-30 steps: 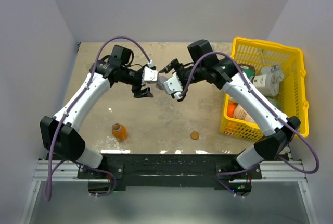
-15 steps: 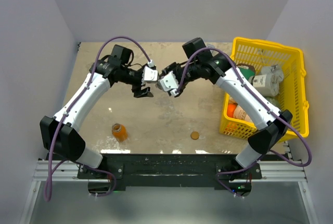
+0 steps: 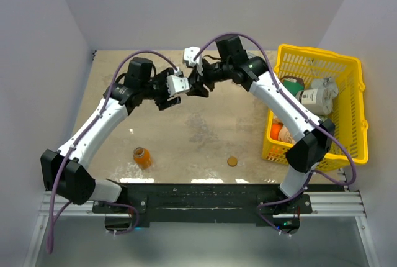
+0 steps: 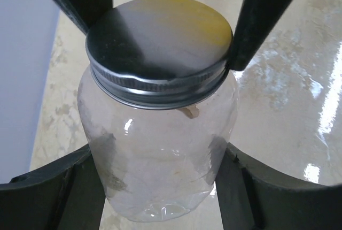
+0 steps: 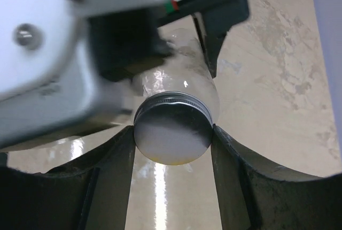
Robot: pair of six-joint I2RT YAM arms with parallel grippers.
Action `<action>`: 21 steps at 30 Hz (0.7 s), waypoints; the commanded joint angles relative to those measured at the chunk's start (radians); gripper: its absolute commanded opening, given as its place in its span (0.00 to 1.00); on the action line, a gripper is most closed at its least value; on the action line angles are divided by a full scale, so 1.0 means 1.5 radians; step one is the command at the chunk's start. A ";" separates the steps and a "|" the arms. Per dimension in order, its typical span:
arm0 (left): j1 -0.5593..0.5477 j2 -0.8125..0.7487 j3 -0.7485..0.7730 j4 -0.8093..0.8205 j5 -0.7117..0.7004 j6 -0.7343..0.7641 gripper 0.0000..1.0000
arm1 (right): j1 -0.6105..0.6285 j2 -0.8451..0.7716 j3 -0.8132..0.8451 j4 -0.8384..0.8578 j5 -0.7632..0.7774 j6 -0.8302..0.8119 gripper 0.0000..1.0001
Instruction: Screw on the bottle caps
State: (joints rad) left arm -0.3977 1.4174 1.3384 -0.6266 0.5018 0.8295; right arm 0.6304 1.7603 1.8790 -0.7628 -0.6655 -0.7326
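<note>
My left gripper [image 4: 160, 179] is shut on the body of the clear bottle [image 4: 160, 144] and holds it above the table. The silver-grey cap [image 4: 159, 37] sits on the bottle's neck. My right gripper [image 5: 172, 133] is shut on this cap [image 5: 171, 133], one finger on each side of its rim. In the top view the two grippers meet at the back middle, the left gripper [image 3: 175, 87] beside the right gripper [image 3: 197, 84], and they hide the bottle. The orange bottle [image 3: 142, 157] stands uncapped at the front left. The brownish-orange cap [image 3: 232, 161] lies flat at the front, right of centre.
A yellow basket [image 3: 353, 112] stands at the right edge with a green-lidded container, a white container and other items in it. Grey walls close in the table at the left, back and right.
The right arm has swung back and to the left, and its wrist has turned. The left gripper has shifted slightly back. The two grippers now sit closer together at the back middle.
</note>
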 commanded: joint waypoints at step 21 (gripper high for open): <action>-0.049 -0.075 -0.052 0.389 -0.313 -0.184 0.00 | -0.041 0.087 0.000 0.127 -0.013 0.600 0.12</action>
State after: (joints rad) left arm -0.4553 1.3304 1.2057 -0.3397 0.1196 0.6010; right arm 0.5568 1.8549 1.8778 -0.4332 -0.7021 0.1066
